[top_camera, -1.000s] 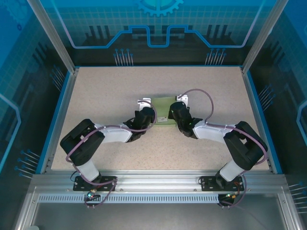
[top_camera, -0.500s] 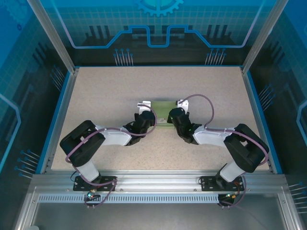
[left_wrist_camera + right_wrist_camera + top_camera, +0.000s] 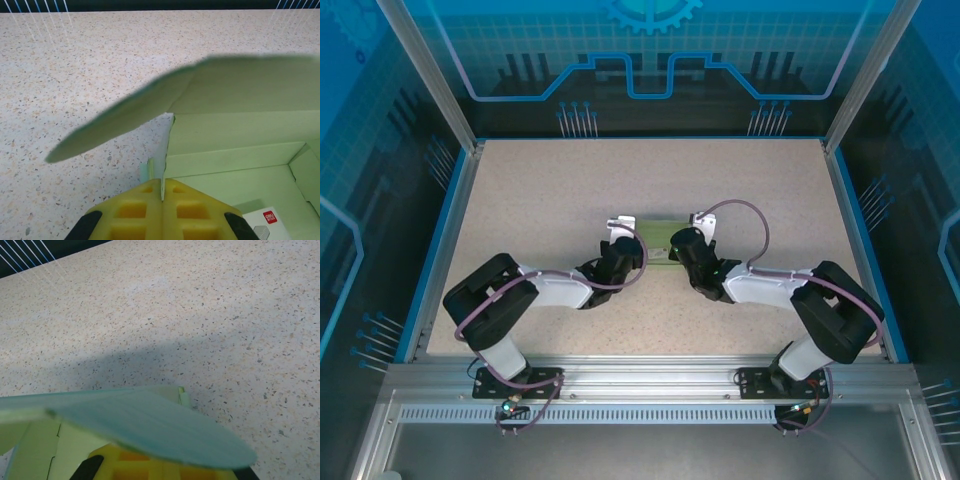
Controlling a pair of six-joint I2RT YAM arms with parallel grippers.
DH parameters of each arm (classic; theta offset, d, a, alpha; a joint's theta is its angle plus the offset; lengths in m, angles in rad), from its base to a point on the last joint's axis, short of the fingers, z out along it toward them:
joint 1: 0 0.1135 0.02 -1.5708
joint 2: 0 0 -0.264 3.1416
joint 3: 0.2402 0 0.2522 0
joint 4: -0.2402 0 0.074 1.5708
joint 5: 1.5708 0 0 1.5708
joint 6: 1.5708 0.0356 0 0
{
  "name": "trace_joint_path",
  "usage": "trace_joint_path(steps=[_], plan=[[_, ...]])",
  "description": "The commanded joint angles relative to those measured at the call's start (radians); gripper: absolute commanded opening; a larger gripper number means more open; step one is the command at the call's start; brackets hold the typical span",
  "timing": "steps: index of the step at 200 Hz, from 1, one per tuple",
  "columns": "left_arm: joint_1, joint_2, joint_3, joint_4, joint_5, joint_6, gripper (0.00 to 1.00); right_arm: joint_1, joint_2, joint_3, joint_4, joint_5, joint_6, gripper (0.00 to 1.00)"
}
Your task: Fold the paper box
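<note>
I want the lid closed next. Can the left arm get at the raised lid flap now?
Yes, it already has hold of the lid: the left gripper is shut on the paper box; it holds the lid by its side edge.

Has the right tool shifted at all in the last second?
Yes. In the top view the right tool has drawn slightly away from the table's far blue edge, toward the near side.
</note>
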Motion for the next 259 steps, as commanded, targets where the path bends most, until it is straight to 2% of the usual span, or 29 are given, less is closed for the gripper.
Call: trace_joint_path(steps=[1,94,162,205,259], plan=[[-0.015,-0.014,-0.033,0.004,0.022,0.012,0.00,0.022,0.000,-0.023,-0.071,-0.002,0.001,0.05],[-0.032,-0.021,-0.075,0.008,0.008,-0.008,0.03,0.068,0.028,-0.077,-0.025,0.100,-0.081,0.03],[-0.032,-0.054,-0.094,-0.003,0.003,-0.014,0.16,0.089,0.046,-0.064,-0.049,0.154,-0.092,0.02],[-0.032,-0.096,-0.124,-0.020,0.034,-0.034,0.38,0.095,0.050,-0.051,-0.067,0.163,-0.092,0.02],[-0.032,-0.195,-0.151,-0.151,0.114,-0.073,0.55,0.097,0.042,-0.032,-0.097,0.175,-0.092,0.02]])
